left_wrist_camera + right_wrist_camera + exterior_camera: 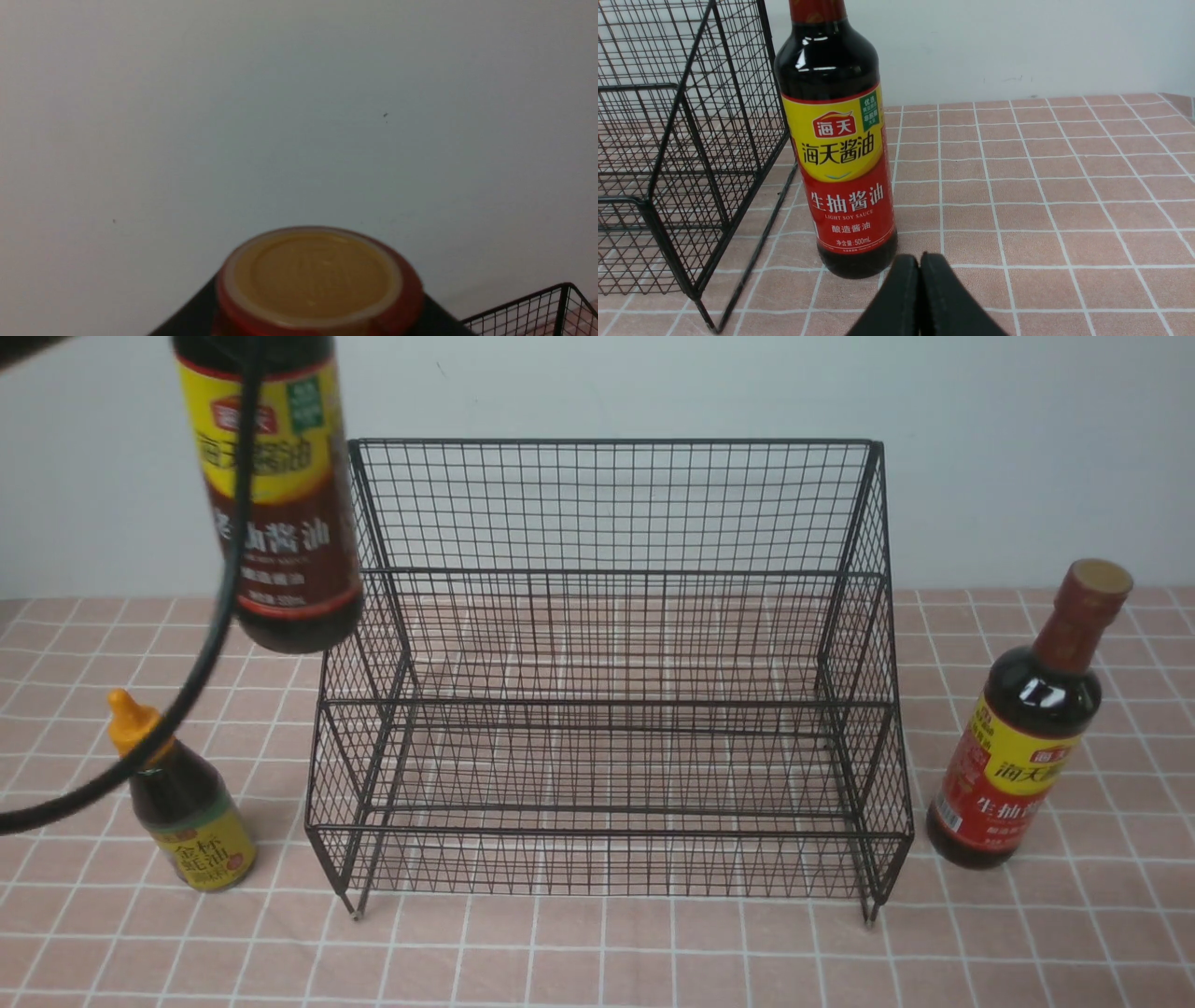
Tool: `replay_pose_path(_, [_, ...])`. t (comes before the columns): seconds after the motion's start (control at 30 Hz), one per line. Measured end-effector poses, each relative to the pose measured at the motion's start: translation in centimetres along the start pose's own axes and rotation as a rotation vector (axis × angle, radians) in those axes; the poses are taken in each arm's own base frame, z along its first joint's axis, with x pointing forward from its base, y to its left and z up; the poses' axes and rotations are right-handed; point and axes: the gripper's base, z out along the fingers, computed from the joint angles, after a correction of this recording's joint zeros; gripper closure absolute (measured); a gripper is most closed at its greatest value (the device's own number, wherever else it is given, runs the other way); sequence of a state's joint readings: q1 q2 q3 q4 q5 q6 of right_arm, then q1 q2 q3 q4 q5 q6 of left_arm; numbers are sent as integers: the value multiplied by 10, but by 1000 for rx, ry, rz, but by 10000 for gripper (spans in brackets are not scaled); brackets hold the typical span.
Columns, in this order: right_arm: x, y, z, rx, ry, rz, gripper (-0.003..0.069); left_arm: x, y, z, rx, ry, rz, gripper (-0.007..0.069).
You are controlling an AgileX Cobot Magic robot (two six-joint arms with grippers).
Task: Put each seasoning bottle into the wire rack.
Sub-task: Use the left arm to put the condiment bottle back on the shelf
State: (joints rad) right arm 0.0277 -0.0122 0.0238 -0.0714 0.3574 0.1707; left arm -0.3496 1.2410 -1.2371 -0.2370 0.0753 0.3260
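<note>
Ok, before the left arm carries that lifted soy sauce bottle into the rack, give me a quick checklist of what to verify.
1. Brown-label bottle lifted off the table: ok.
2. Left gripper shut on it: ok, dark fingers flank the cap.
3. Bottle over the wire rack: not ok, it hangs outside the rack's left side.
4. Rack shelves free: ok, no bottle inside.
5. Black cable crossing in front of the bottle, snag risk: cannot tell.
6. Right gripper out of the way: ok, shut and empty, facing the red-label bottle.
</note>
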Motion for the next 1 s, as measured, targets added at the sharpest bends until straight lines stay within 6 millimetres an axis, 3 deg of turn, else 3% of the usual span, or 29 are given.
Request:
replay_pose_path(0.33, [0,0,0,0,0,0,673,48,-5,47,13,155,-109,366])
replay_pose_path(0.47, [0,0,0,0,0,0,673,61,-6,57,11,188,-119,366])
replay_pose_path(0.73, [0,0,0,0,0,0,673,75,-9,60,34,285,-150,366])
replay_pose_path(0.83, [0,0,0,0,0,-1,673,87,-14,55,83,434,-151,366])
replay_pose_path(1.0, [0,0,0,0,0,-1,673,98,-17,55,111,534,-141,366])
